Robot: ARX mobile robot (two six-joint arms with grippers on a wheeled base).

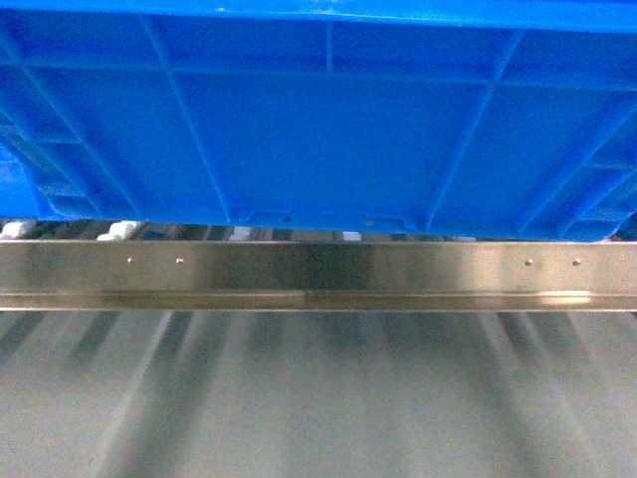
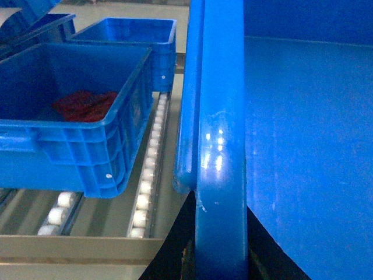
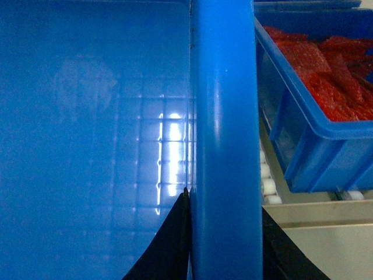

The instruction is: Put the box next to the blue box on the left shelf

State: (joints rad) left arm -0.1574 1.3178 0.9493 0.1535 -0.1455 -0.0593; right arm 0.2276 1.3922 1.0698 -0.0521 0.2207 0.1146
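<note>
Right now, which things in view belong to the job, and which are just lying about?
Job:
crate
roller rack
left fingers
right fingers
small crate beside the gap

Lying about:
far crate
crate of red stuff

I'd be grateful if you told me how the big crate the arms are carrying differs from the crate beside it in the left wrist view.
The big crate is empty, its floor bare; the smaller crate holds red contents. The big crate's rim sits between dark gripper fingers; the smaller crate rests free on the shelf rollers. The big crate fills the view, the smaller looks narrower. Both are bright blue plastic with ribbed walls.
</note>
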